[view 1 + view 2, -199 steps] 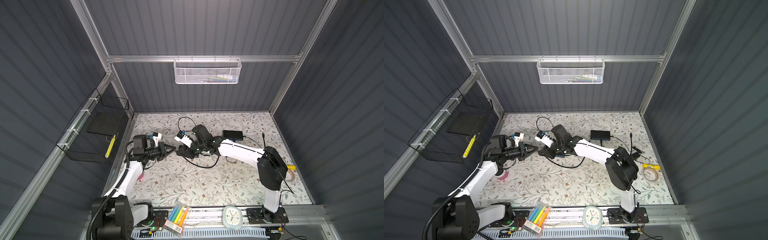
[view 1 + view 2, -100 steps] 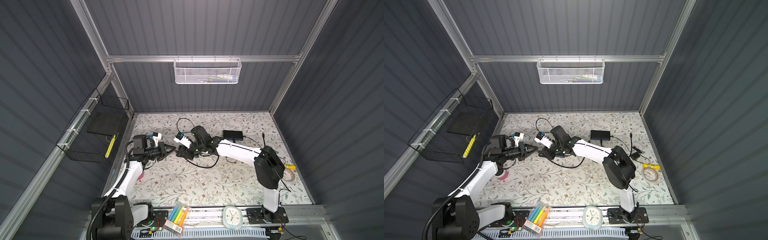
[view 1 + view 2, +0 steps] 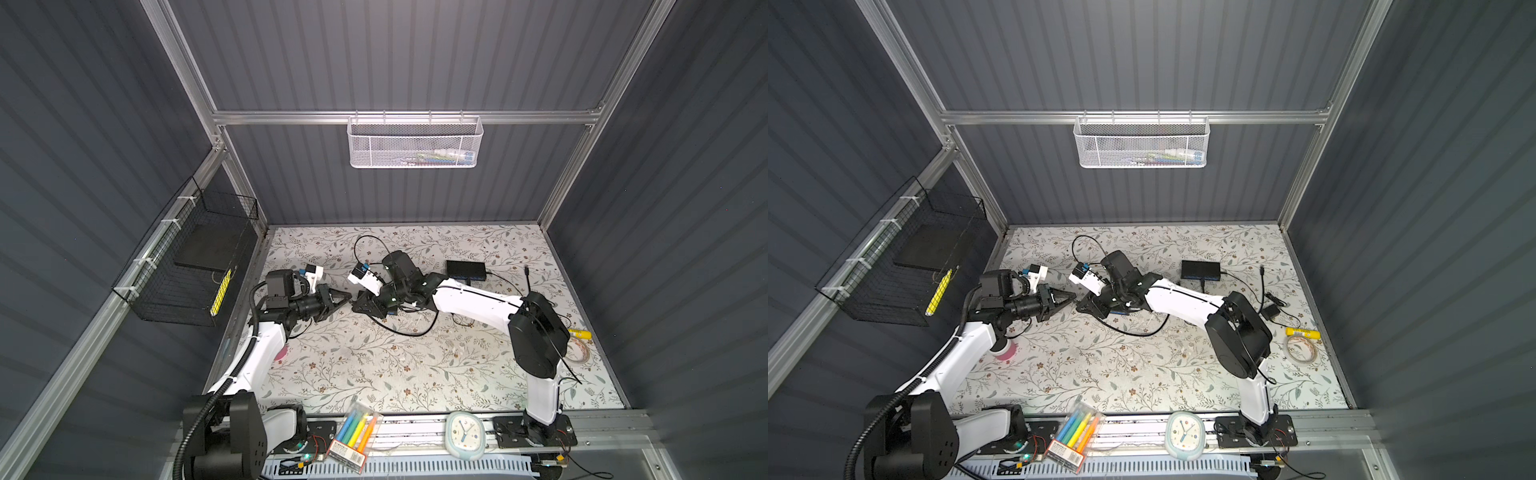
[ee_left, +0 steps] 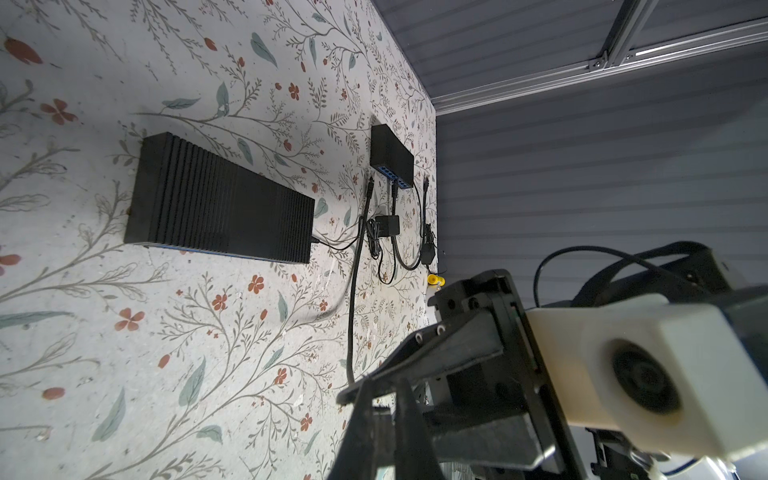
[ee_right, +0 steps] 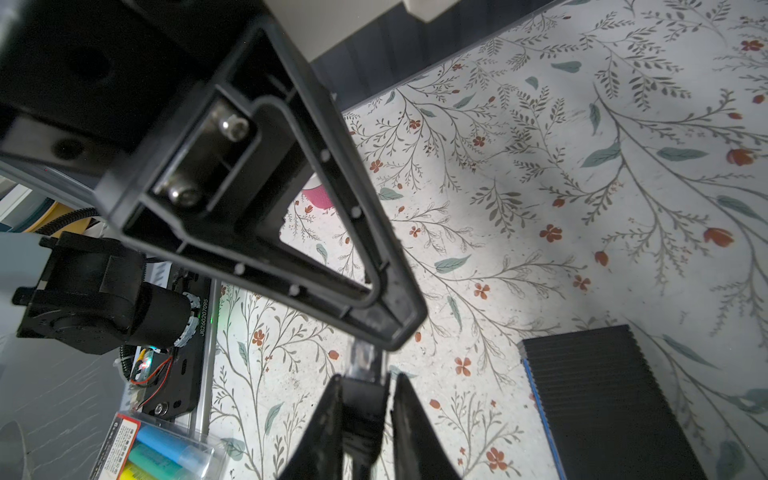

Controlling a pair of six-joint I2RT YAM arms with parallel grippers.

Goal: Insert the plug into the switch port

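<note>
two arms (image 3: 266,353) (image 3: 473,299), two black boxes (image 4: 220,208) (image 4: 390,160), two wire baskets (image 3: 415,145) (image 3: 187,270), one clock (image 3: 464,435), one marker pack (image 3: 353,436).

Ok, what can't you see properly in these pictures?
Switch ports: left wrist view, only a blue edge shows.
Switch, both top views: mostly under the right arm.
Plug tip: right wrist view, blurred, behind the left claw.
Inside the white basket: both top views, too small, behind mesh.

A box (image 3: 465,269) lies back right on the worktop (image 3: 374,365); the marker pack (image 3: 352,436) sits left of the clock (image 3: 464,434) along the front.
</note>
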